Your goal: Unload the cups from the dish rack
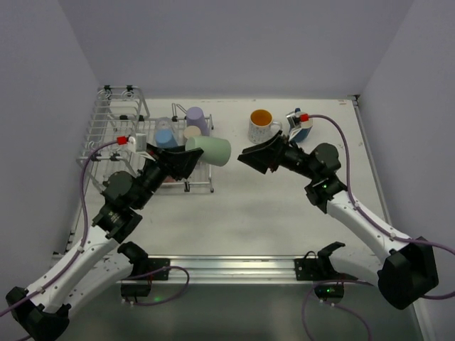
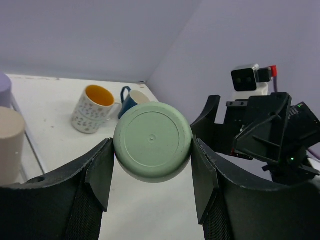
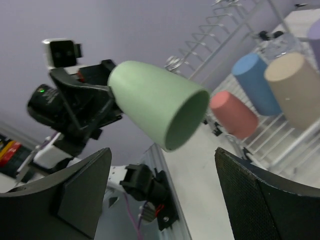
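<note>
My left gripper (image 1: 186, 158) is shut on the base end of a mint cup (image 1: 210, 150), holding it on its side in the air just right of the dish rack (image 1: 114, 135), mouth to the right. In the left wrist view the fingers (image 2: 102, 170) pinch its round base (image 2: 152, 141). My right gripper (image 1: 250, 158) is open and empty, facing the cup's mouth (image 3: 187, 120) with a gap between. Blue (image 1: 164, 136), beige (image 1: 192, 132) and lilac (image 1: 197, 119) cups stand upside down in the rack. A pink cup (image 3: 232, 115) lies there too.
A white speckled, orange-lined mug (image 1: 261, 126) and a dark blue mug (image 1: 301, 131) stand upright on the table at the back right, behind my right arm. The rack's tall wire basket (image 1: 119, 106) is at the back left. Walls close the table's sides and back.
</note>
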### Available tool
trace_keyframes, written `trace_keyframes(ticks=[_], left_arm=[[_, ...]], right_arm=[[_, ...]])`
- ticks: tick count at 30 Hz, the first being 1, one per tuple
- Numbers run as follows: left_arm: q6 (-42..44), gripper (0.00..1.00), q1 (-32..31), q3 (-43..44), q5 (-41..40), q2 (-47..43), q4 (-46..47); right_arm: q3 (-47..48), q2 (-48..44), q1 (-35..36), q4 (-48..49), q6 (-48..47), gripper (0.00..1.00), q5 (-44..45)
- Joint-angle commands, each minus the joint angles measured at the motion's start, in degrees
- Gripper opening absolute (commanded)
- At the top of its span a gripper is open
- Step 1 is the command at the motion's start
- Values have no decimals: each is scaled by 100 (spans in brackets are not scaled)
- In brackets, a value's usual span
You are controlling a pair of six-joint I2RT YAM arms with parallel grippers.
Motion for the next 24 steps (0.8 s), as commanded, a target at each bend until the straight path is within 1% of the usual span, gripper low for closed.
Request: trace_keyframes(ticks=[1, 4, 7, 9, 11, 12, 13, 14, 17, 18, 19, 20, 21, 22, 23, 24], left_arm=[[-868, 23, -33, -332, 467, 33, 1285], [-938, 23, -33, -323, 625, 112, 1400], [-1061, 23, -33, -446, 809, 147, 1724], [-1106, 23, -33, -508, 897, 147, 1953], [-1141, 23, -24, -595, 915, 173, 2085], [-1150, 24, -33, -622, 967, 182, 2129], [-1193, 25, -33, -674, 994, 217, 2156], [-1229, 27, -24, -710, 1038, 269, 2252], [-1317, 33, -33, -850, 1161, 366, 2463], [-1317, 36, -33, -859, 1187, 367, 2481], [-1282, 42, -33, -885, 1188, 375, 2472], [-1256, 47, -24, -886, 1179, 349, 2403], [-1221, 53, -24, -886, 1144, 340, 2350], [-1151, 68, -33, -868, 1135, 314, 2306], [-1089, 76, -33, -833, 1135, 297, 2131], [-1027, 83, -33, -789, 1100, 270, 1990]], right_arm=[[5, 211, 202, 1182, 597, 86, -550], [93, 334, 369, 1420, 677, 86, -673], [198, 475, 474, 1411, 694, 86, -665], [199, 563, 518, 1595, 782, 84, -647], [208, 642, 545, 1823, 1010, 78, -708], [208, 729, 553, 2147, 1124, 74, -717], [199, 774, 562, 2367, 1377, 68, -700], [190, 826, 571, 2570, 1502, 65, -656], [295, 1116, 606, 3430, 1959, 61, -577], [313, 1274, 615, 3590, 2073, 57, -490], [322, 1327, 615, 3730, 2257, 52, -428], [322, 1389, 606, 3828, 2320, 35, -349], [331, 1424, 615, 3950, 2373, 24, -287], [348, 1459, 615, 3952, 2391, 15, -209], [357, 1451, 615, 3812, 2356, 0, -173], [331, 1416, 615, 3680, 2295, 0, -129]])
